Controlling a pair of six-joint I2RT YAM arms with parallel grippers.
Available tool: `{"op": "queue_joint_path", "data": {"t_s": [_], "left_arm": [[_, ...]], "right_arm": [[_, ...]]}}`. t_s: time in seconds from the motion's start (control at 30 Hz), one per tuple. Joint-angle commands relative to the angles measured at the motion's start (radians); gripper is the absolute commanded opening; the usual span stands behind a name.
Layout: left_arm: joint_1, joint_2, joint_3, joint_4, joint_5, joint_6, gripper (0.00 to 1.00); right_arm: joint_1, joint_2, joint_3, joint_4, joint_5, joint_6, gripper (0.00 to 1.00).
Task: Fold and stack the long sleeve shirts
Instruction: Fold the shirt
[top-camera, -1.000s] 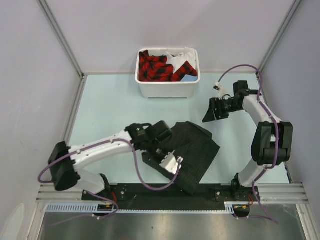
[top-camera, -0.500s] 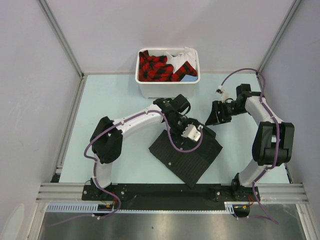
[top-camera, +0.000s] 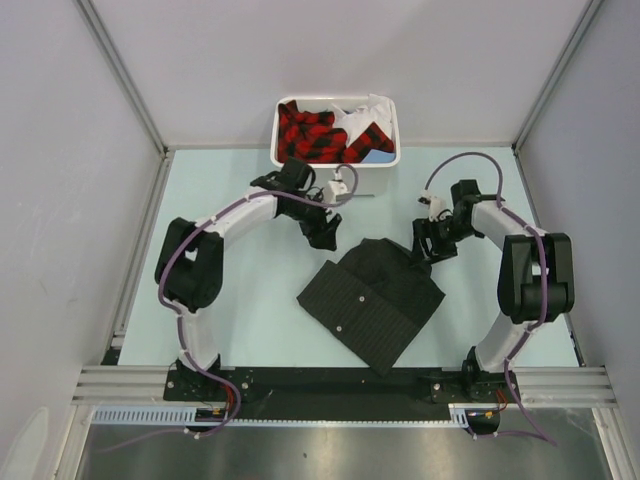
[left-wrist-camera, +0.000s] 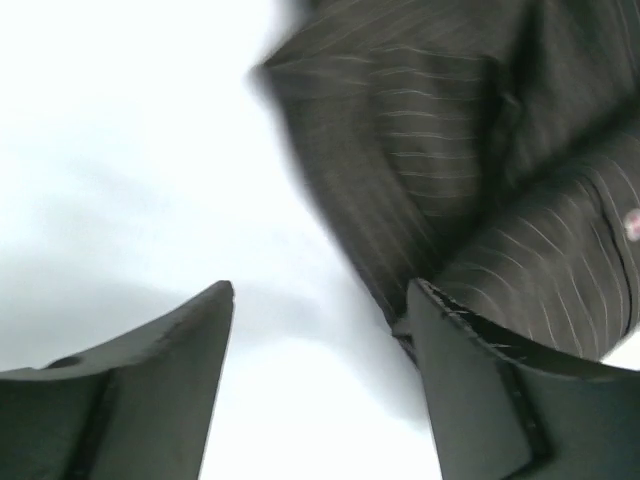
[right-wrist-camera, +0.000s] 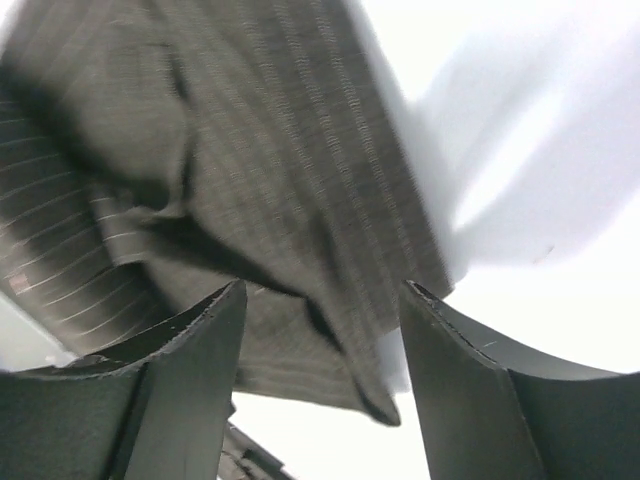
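Pale counter (top-camera: 220, 290) carries the black pinstriped shirt (top-camera: 372, 300), folded and lying flat. White bin (top-camera: 275, 135) of red plaid cloth sits beyond the shirt. Left pincer (top-camera: 322, 235) is beyond the shirt's far-left edge, jaws apart, empty. Right pincer (top-camera: 425, 248) is at the shirt's far-right corner, jaws apart, nothing gripped.

Pinstriped shirt (right-wrist-camera: 250, 170) under spread gripper (right-wrist-camera: 322, 295)

shirt (left-wrist-camera: 480, 150) blurred, cropped top and right | right wrist view: cropped top-left
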Motion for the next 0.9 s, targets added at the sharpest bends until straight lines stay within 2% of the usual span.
{"op": "queue_joint_path", "data": {"t_s": [0.0,0.07,0.13,0.23,0.27,0.4,0.5,0.57,0.67,0.7,0.77,0.8,0.87], "left_arm": [[0.029,0.075,-0.023,0.225,0.054,-0.370,0.72],[0.029,0.111,-0.017,0.269,0.080,-0.450,0.69],[0.029,0.138,-0.046,0.341,0.088,-0.526,0.66],[0.027,0.143,-0.125,0.470,0.110,-0.679,0.60],[0.026,0.146,-0.144,0.493,0.110,-0.704,0.59],[0.023,0.146,-0.230,0.602,0.155,-0.795,0.55],[0.018,0.161,-0.264,0.635,0.188,-0.847,0.50],[0.018,0.161,-0.294,0.688,0.194,-0.871,0.50],[0.018,0.157,-0.348,0.739,0.202,-0.908,0.37],[0.021,0.139,-0.365,0.756,0.199,-0.919,0.19],[0.029,0.103,-0.429,0.795,0.160,-0.943,0.05],[0.043,0.071,-0.452,0.808,0.156,-0.953,0.00],[0.063,0.030,-0.521,0.838,0.139,-0.983,0.00]], "right_arm": [[0.045,0.050,0.001,0.067,0.118,0.010,0.65],[0.056,0.064,0.004,0.087,0.135,-0.001,0.65],[0.059,0.087,0.024,0.100,0.143,-0.003,0.60],[0.067,0.110,0.035,0.119,0.152,-0.018,0.47],[0.072,0.116,0.038,0.123,0.155,-0.035,0.42],[0.112,0.150,0.068,0.141,0.183,-0.061,0.34],[0.141,0.179,0.108,0.149,0.189,-0.072,0.33],[0.162,0.197,0.131,0.152,0.197,-0.081,0.29],[0.200,0.219,0.157,0.172,0.215,-0.099,0.25],[0.210,0.225,0.168,0.179,0.230,-0.104,0.25],[0.230,0.237,0.197,0.189,0.238,-0.106,0.23],[0.234,0.242,0.208,0.196,0.243,-0.106,0.22],[0.253,0.252,0.240,0.207,0.246,-0.110,0.21]]}}
